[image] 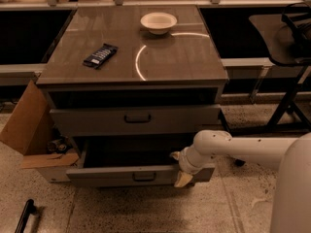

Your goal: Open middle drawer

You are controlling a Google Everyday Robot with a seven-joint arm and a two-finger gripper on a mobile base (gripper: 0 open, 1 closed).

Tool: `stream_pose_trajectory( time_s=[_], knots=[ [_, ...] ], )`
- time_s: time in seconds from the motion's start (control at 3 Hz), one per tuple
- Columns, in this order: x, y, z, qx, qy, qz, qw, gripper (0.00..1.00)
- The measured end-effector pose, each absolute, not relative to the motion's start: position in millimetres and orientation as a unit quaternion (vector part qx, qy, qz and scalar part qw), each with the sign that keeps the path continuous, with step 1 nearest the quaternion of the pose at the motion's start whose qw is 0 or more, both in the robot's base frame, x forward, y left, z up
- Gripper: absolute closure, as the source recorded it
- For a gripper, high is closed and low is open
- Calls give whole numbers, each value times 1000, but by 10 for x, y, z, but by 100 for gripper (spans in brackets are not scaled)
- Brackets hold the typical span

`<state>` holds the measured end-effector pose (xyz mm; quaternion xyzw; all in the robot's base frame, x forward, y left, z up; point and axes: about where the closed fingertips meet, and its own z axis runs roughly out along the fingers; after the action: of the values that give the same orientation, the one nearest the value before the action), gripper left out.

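Note:
The middle drawer (107, 174) is the wide grey one low on the cabinet. It stands pulled out toward me, with its dark inside showing and a small black handle (145, 176) at the centre of its front. My gripper (181, 169) is at the right part of that front, to the right of the handle, at the top edge of the panel. My white arm (243, 149) reaches in from the right.
Another grey drawer (136, 120) with a black handle sits shut above it. On the cabinet top lie a white bowl (158, 22) and a dark snack packet (100, 55). An open cardboard box (29, 125) stands at the left and a black chair (286, 38) at the right.

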<state>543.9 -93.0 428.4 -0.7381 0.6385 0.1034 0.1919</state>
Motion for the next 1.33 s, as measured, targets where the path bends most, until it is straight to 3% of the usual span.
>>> stream_pose_trajectory(
  time_s=[0.33, 1.0, 1.33],
  knots=[
    [5431, -923, 4273, -738, 638, 104, 191, 0],
    [5286, -953, 4131, -745, 643, 127, 129, 0],
    [5162, -1015, 4054, -738, 656, 128, 95, 17]
  ],
)
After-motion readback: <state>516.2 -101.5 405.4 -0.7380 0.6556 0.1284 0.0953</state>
